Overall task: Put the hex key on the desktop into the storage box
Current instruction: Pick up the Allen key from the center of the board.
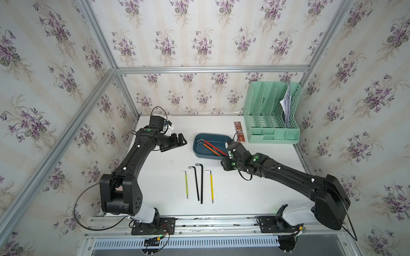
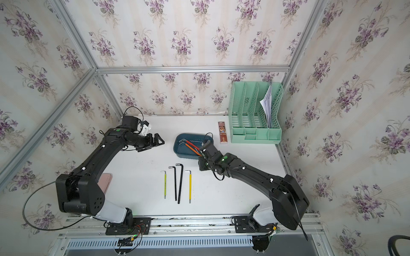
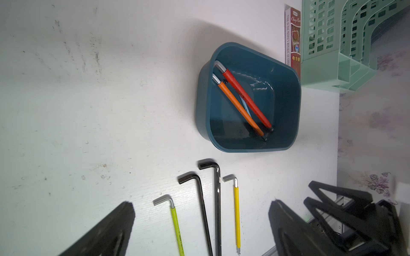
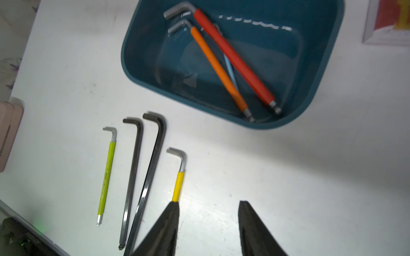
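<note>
A single pink flat object (image 2: 105, 181) lies at the far left edge of the desktop (image 1: 255, 188), partly under the left arm. The left gripper (image 1: 180, 143) hangs over the white surface left of the storage box (image 1: 195, 148), its two fingers spread wide with nothing between them.

In the middle, four hex keys lie on the desktop in a row, side by side, bent ends toward the back wall: a lime-sleeved hex key (image 1: 186, 184), a shorter black hex key (image 1: 196, 184), a longer black hex key (image 1: 202, 184) close against it, and a yellow-sleeved hex key (image 1: 211, 186).

Just behind them sits the one storage box, and three keys lie inside it: an orange-sleeved hex key (image 3: 239, 108), a red-sleeved hex key (image 3: 246, 97) beside it, and a pale blue hex key (image 4: 228, 64) mostly hidden under those two.

The right gripper (image 4: 208, 202) sits at the box's near right corner, its fingers parted about halfway and empty.

Further right, one narrow brown packet (image 1: 239, 131) lies flat. Beside it one mint-green file organiser (image 1: 270, 133) stands, with papers (image 1: 286, 104) in its rightmost slot.
</note>
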{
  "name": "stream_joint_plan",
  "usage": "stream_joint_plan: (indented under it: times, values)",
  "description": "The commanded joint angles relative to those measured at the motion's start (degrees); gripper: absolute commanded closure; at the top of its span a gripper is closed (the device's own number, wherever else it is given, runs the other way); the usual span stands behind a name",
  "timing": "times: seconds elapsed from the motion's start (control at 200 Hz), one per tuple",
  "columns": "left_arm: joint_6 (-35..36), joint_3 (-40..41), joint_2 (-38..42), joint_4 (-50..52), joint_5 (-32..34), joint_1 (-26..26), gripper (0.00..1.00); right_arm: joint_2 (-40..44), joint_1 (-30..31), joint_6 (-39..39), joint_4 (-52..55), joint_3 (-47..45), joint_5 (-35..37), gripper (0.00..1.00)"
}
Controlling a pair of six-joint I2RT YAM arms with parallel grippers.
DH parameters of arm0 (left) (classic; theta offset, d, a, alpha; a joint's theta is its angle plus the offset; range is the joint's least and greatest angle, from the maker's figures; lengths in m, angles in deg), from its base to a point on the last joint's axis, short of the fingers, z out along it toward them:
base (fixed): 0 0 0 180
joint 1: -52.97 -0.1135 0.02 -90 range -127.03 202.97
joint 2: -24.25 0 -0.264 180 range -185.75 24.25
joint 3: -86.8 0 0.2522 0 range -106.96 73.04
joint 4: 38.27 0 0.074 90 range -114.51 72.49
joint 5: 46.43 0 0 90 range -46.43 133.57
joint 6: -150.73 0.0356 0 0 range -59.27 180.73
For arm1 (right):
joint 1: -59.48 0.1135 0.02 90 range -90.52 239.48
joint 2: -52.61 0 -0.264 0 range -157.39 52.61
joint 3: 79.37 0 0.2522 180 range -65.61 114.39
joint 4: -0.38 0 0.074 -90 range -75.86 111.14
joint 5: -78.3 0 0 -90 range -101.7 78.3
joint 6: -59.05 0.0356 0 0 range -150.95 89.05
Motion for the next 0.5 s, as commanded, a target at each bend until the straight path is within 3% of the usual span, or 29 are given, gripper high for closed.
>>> stream_joint_plan:
  times: [0.0,0.18,0.494]
  values:
    - [0.8,0.0,0.5,0.0,1.4,-0.1,0.01,-0.4,3.0,8.2,4.3,-1.5,3.8,0.52]
    - [0.8,-0.4,-0.3,0.5,0.8,0.0,0.01,-4.1,7.9,9.7,7.0,1.2,0.3,0.52]
    - [0.9,-0.8,-0.3,1.1,1.4,-0.1,0.01,-13.0,9.6,8.1,12.0,8.8,-3.3,0.53]
